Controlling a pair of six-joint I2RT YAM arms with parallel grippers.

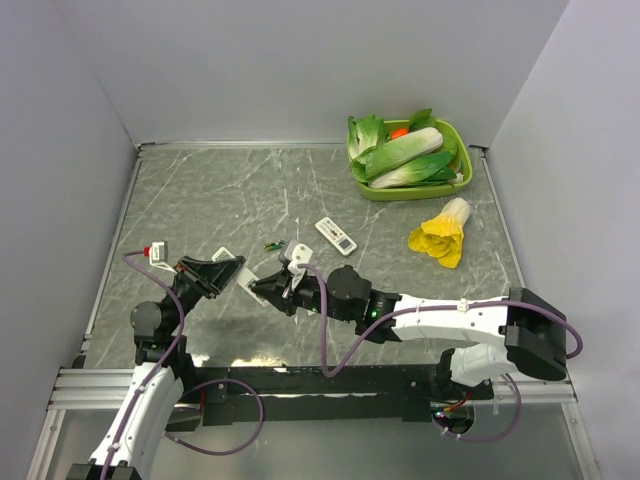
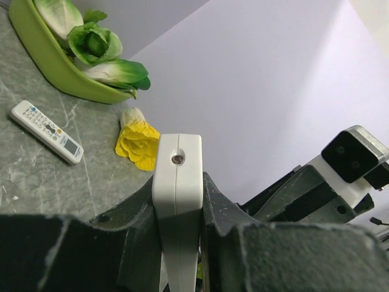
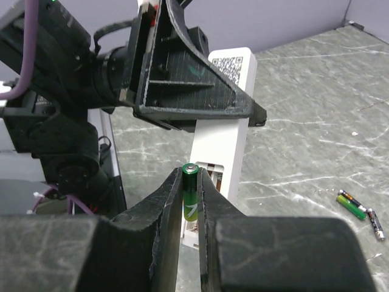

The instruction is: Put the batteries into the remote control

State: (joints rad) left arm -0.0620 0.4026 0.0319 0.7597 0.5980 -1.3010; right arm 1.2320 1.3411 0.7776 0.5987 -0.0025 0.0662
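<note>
Right wrist view had the good stuff: one green battery (image 3: 189, 204) was pinched upright between the fingers of the right gripper (image 3: 189, 182), metal cap poking out on top, so that gripper was clenched on it. Right behind it at 12 o'clock stood the remote control (image 3: 226, 137). It was white, back side to the camera, with a QR sticker up top and the battery compartment open at the lower end. Couldn't tell whether the battery actually touched the compartment or just sat in front of it.

The left gripper (image 2: 177, 198) was clamped on the remote from both sides, holding it up off the table (image 1: 200, 200). From the left wrist camera you only got the remote's end face with a small round dot in it.

Another green battery (image 3: 351, 204) lay loose on the marble-look table at about 3 o'clock from the held one. A darker slim cylinder (image 3: 375, 223) lay just beside it, too small to identify.

In the top view a second remote (image 1: 335, 235) with coloured buttons lay at 2 o'clock from the grippers, well apart. Further out the same way, a green tray (image 1: 400, 192) of bok choy (image 1: 405, 150) sat in the far corner, and a yellow-leaved cabbage (image 1: 442, 235) lay at 5 o'clock of it.
</note>
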